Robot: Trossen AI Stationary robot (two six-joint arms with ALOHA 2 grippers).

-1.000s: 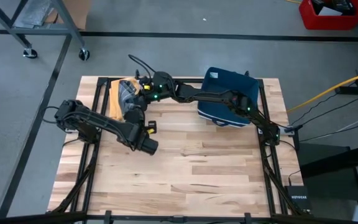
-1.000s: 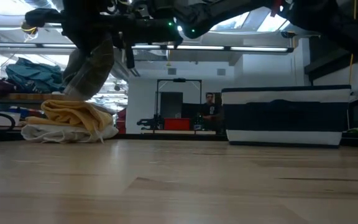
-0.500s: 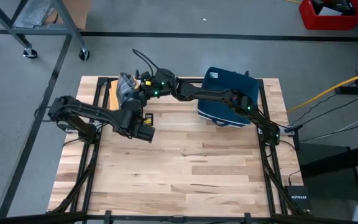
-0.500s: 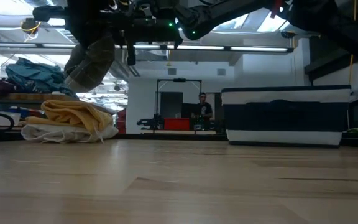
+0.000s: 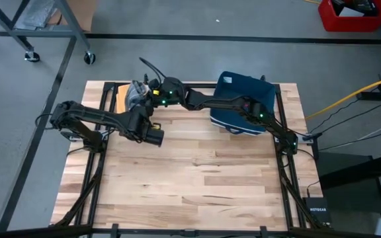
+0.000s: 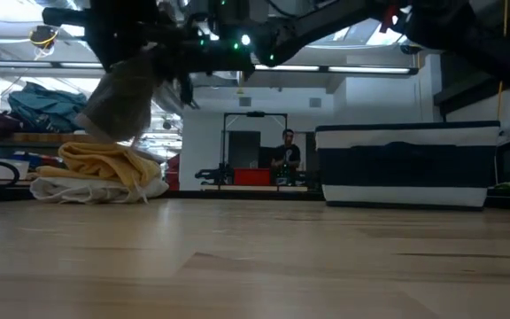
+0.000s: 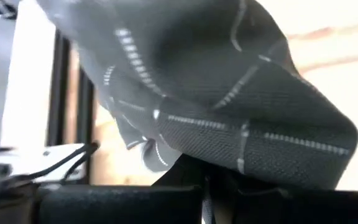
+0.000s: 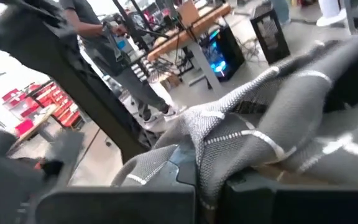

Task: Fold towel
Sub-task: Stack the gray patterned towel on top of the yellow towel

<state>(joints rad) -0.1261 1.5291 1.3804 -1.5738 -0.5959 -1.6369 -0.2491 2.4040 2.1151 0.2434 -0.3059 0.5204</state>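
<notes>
A grey towel with light checks (image 5: 134, 92) hangs bunched in the air over the table's far left corner; in the low view the grey towel (image 6: 122, 93) dangles just above a pile of yellow and white towels (image 6: 100, 173). My left gripper (image 7: 207, 180) comes at it from the near side. It is shut on the cloth. My right gripper (image 5: 147, 94) reaches level across the far edge and is shut on it too. My left gripper is shut on the towel where the cloth (image 7: 229, 158) bulges out right above its fingers. It slants down at the towel from the table's near side. Edge or fold, I cannot tell. The towel hangs slack and clear of the table. My right gripper is shut on a bunched part of the towel (image 8: 201, 158), with folds spilling over its fingers. It comes in level from the table's right. The number of layers is hidden by the bunching. The cloth hangs slack below it.
A dark blue bin (image 5: 243, 102) stands at the far right; the right arm passes over the bin (image 6: 405, 164). The bare wooden tabletop (image 5: 204, 178) lies in front. A person (image 6: 288, 151) stands far back in the room.
My left gripper has gone up and toward the table's far left corner, rolling as it went, and has kept hold. The bunched towel has shifted with it toward the far edge, over the pile, and hangs about as high as before.
</notes>
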